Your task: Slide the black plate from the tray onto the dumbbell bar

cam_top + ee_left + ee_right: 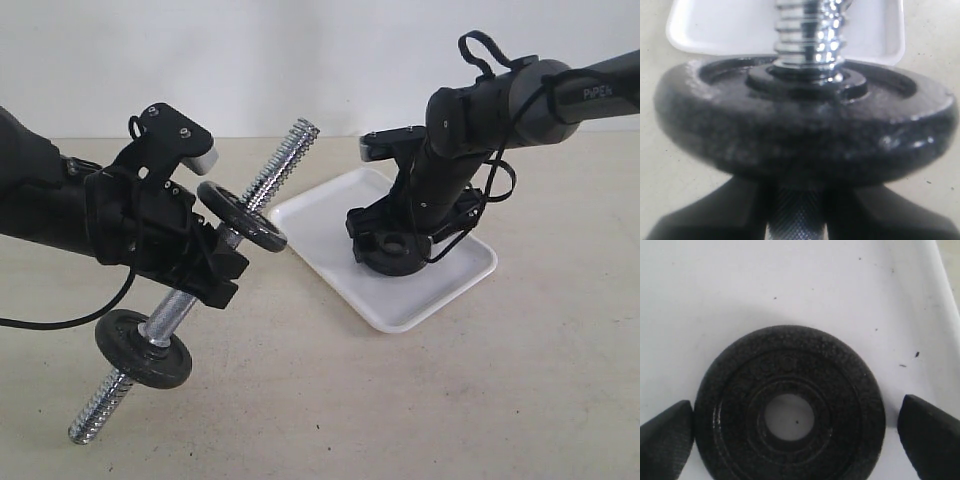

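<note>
In the exterior view the right hand (393, 243) is covering most of the black plate (392, 264), leaving only its near rim and part of the centre hole showing. The right wrist view is showing the plate's (790, 352) face, with part of the rim being cut off by the picture edge. The plate is lying flat on the tray (330, 215), towards its right half. The right hand (797, 432) is standing open astride it: one finger (667, 437) is sitting just beside the rim, touching or not I cannot tell, and the other is standing clear.

The left hand (215, 265) is gripping the dumbbell bar (285, 155) around its knurled middle, holding it tilted above the desk (500, 400), left of the tray. An upper disc (242, 215) is resting on the bar against the hand, blurred and filling the left wrist view, with part of the tray (715, 25) showing beyond it. A lower disc (143, 347) is sitting near the bar's near end
</note>
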`<state>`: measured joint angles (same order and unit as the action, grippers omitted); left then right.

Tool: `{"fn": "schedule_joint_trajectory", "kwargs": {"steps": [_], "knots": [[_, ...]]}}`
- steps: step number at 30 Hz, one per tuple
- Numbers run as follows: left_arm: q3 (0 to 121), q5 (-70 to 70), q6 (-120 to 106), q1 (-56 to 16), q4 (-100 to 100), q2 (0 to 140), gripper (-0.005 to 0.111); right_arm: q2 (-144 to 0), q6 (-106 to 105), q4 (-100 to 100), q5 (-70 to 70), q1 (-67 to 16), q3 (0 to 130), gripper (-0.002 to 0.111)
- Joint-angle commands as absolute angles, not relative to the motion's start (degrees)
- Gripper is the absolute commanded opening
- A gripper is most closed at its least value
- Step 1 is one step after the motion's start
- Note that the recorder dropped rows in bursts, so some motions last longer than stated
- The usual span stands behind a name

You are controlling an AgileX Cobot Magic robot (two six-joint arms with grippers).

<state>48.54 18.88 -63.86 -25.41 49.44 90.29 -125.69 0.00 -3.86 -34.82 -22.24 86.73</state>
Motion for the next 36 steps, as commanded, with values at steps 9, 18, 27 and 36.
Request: {"fn": "schedule_joint_trajectory", "kwargs": {"steps": [9, 18, 27, 36], "knots": [[50.38, 15.24, -63.93, -25.22, 51.32, 87.03, 0.004, -126.51, 11.62, 10.59, -37.3, -26.54, 86.46, 0.105], [50.38, 15.52, -63.93, -25.22, 51.36, 87.03, 0.004, -126.51, 10.66, 11.03, -37.94, -26.66, 86.46, 0.105], [50.38, 16.12, -63.93, -25.22, 51.36, 87.03, 0.004, -126.51, 10.19, 10.75, -38.31, -25.57, 86.46, 0.105], [50.38, 16.12, -63.93, -25.22, 51.36, 87.03, 0.004, -126.51, 9.4, 10.48, -38.31, -25.57, 86.46, 0.105]]}}
